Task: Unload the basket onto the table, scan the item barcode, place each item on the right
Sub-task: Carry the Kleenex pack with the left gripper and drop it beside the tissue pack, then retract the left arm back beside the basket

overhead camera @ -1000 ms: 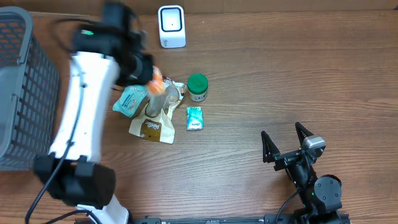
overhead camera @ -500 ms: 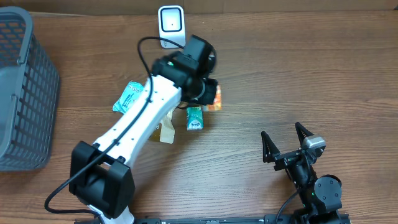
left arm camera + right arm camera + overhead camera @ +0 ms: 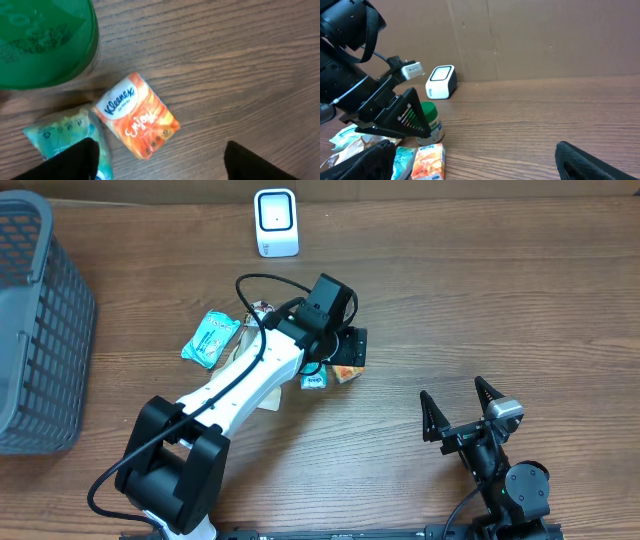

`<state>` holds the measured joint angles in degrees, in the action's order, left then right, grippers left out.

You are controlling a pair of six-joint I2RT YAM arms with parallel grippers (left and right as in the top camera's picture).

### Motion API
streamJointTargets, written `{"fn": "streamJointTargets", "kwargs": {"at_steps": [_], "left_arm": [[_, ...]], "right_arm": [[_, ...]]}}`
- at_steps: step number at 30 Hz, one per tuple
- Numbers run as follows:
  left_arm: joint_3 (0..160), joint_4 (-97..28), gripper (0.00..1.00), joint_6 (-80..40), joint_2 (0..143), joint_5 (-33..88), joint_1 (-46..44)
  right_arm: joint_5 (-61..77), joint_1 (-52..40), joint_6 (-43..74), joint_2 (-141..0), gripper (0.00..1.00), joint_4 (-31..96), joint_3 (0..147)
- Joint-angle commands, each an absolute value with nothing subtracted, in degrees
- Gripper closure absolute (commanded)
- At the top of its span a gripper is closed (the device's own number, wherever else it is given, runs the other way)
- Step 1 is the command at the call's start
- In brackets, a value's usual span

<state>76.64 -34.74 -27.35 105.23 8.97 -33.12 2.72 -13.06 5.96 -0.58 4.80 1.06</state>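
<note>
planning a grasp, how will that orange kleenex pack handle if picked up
Probably soft and squashy: the Kleenex pack has a glossy film wrapper, so maybe slippery. Likely light. Lying flat on the table, it shouldn't roll.

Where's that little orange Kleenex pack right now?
In the left wrist view, the orange Kleenex pack lies flat on the wooden table under the open left gripper, right beside a teal packet and near the green-lidded jar.
</note>
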Motion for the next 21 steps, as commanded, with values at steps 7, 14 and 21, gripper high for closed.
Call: {"fn": "streamJointTargets", "kwargs": {"at_steps": [7,14,21], "left_arm": [[89.3,-47.5,0.20,-23.2,103.7,9.0,-27.2],[108.0,-65.5,0.00,-11.5,100.2,4.9,-17.2],[115.3,-75.7,0.00,-11.1,98.0,-6.7,-4.1]], "right_arm": [[2.7,-12.8,5.9,-0.2,0.00,4.6,0.5],[2.7,-12.8,5.9,-0.2,0.00,4.6,0.5],[2.7,-12.8,5.9,-0.2,0.00,4.6,0.5]]}}
